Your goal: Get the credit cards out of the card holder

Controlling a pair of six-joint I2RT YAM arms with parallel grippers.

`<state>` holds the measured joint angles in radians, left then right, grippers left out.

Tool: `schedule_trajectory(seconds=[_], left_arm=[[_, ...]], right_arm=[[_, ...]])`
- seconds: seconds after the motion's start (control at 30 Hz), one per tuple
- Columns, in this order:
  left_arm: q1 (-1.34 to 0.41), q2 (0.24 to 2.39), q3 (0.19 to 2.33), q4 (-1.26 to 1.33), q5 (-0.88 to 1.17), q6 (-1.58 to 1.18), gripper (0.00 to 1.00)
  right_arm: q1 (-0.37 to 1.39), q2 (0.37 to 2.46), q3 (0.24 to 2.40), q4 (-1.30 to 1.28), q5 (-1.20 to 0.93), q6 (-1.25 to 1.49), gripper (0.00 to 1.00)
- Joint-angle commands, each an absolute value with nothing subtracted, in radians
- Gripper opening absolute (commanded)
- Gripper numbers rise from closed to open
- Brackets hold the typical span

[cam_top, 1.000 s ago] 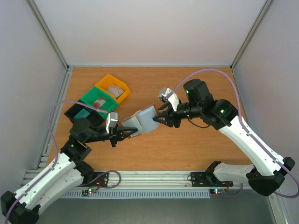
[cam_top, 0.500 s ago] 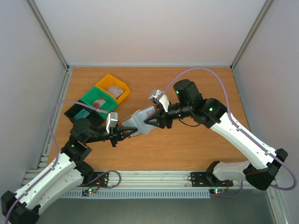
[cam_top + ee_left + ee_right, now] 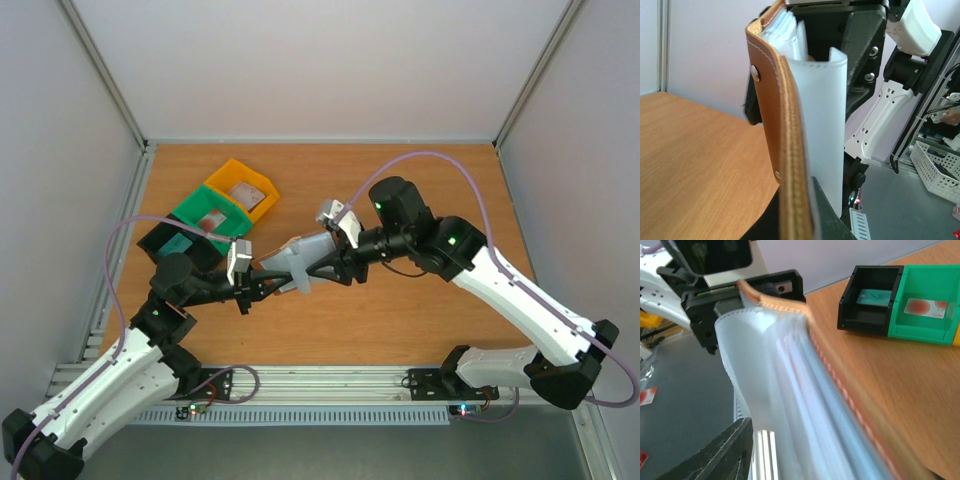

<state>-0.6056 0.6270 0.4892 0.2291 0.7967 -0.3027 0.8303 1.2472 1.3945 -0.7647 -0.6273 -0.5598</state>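
Top external view: card holder [image 3: 300, 262] is held off the desk [image 3: 400, 320], mid-scene, between the two arms.
- The left gripper [image 3: 262, 285] is clamped on the holder's near-left end. In the left wrist view the brown cover stands upright out of its jaws, with the clear sleeves fanned open.
- The right gripper [image 3: 335, 268] is right at the middle of the sleeves. In the right wrist view its fingers are apart, not biting a sleeve.

Step, as I read it: extraction, with the left arm bracing and the right arm going for a card.

Next move needs the right jaws on a card edge only, not the sleeve plastic. Then a straight pull along the pocket while the left arm keeps the holder steady.

Counts:
- 1 card holder.
- 2 grippers.
- 3 bins at far left: yellow bin [image 3: 225, 172], green bin [image 3: 925, 332], black bin [image 3: 870, 320].
- 1 red-marked card [image 3: 924, 307] in the green bin, probably one of the credit cards.
- 1 teal card [image 3: 875, 296] in the black bin.
- 1 pale item [image 3: 243, 190] in the yellow bin, too small to identify.
- Cards left in the sleeves: can't count, just blurred reddish streaks.
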Motion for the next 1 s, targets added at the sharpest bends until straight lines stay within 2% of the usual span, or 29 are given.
schedule_trajectory(seconds=[0.0, 0.13, 0.23, 0.6, 0.87, 0.97], left_arm=[[-0.607, 0.603, 0.480, 0.307, 0.799, -0.293, 0.00], [-0.607, 0.603, 0.477, 0.312, 0.814, -0.282, 0.00], [-0.607, 0.602, 0.477, 0.310, 0.822, -0.271, 0.00], [-0.607, 0.598, 0.477, 0.301, 0.831, -0.248, 0.00], [-0.607, 0.596, 0.477, 0.317, 0.827, -0.240, 0.00], [-0.607, 0.606, 0.478, 0.337, 0.828, -0.250, 0.00]], right_arm=[[0.825, 1.123, 1.355, -0.791, -0.575, -0.604, 0.53], [0.777, 1.061, 1.345, -0.838, -0.550, -0.609, 0.48], [0.770, 1.050, 1.347, -0.842, -0.539, -0.608, 0.48], [0.769, 1.117, 1.397, -0.821, -0.499, -0.581, 0.39], [0.783, 1.190, 1.395, -0.816, -0.582, -0.583, 0.20], [0.805, 1.222, 1.398, -0.782, -0.636, -0.582, 0.18]])
